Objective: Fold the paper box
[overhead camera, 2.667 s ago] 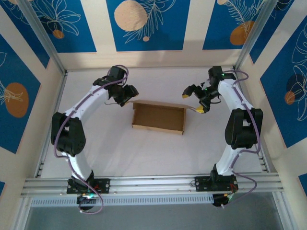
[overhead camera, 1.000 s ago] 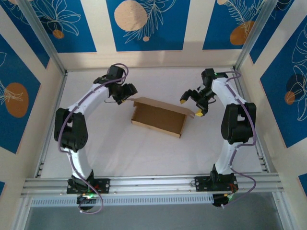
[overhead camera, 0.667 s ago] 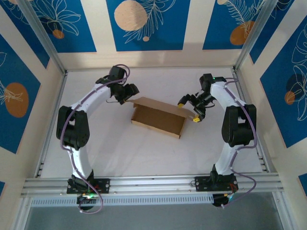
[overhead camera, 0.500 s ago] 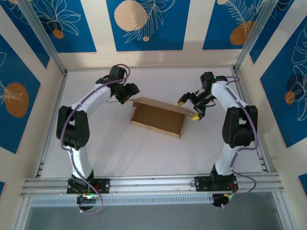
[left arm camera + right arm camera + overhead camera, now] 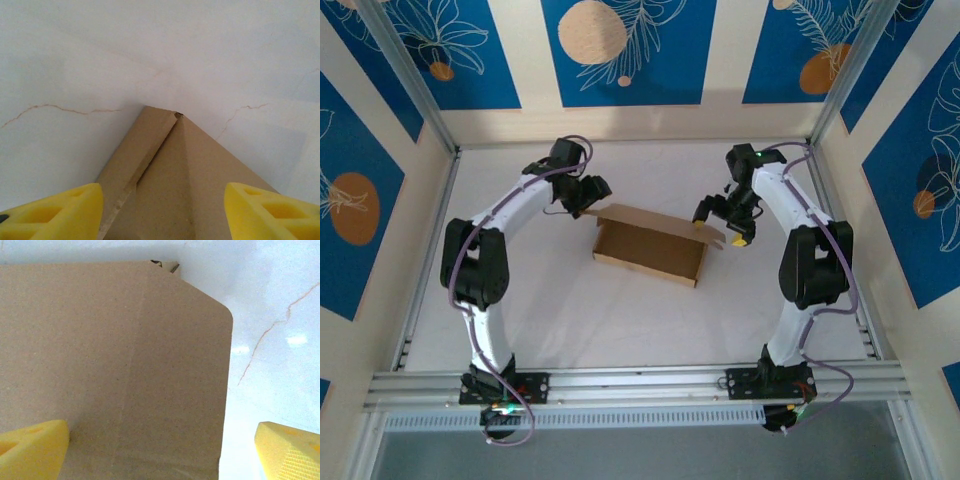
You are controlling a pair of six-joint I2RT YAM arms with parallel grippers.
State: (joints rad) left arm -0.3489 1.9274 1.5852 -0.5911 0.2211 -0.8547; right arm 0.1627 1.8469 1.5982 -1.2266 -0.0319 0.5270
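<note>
Now the paper box point(image 5: 650, 250) is sitting mid-table, its rear lid panel point(image 5: 655, 218) leaning further over the tray than moments ago; left gripper point(image 5: 583, 203) and right gripper point(image 5: 721, 226) are straddling its far corners, jaws apart, clamping nothing; the closing fold is getting underway.

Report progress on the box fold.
Done: the paper box stands as a shallow tray, walls up. In hand: its far lid flap is tilted up, with the open left gripper and right gripper straddling its corners. Left: closing and tucking the lid.
</note>
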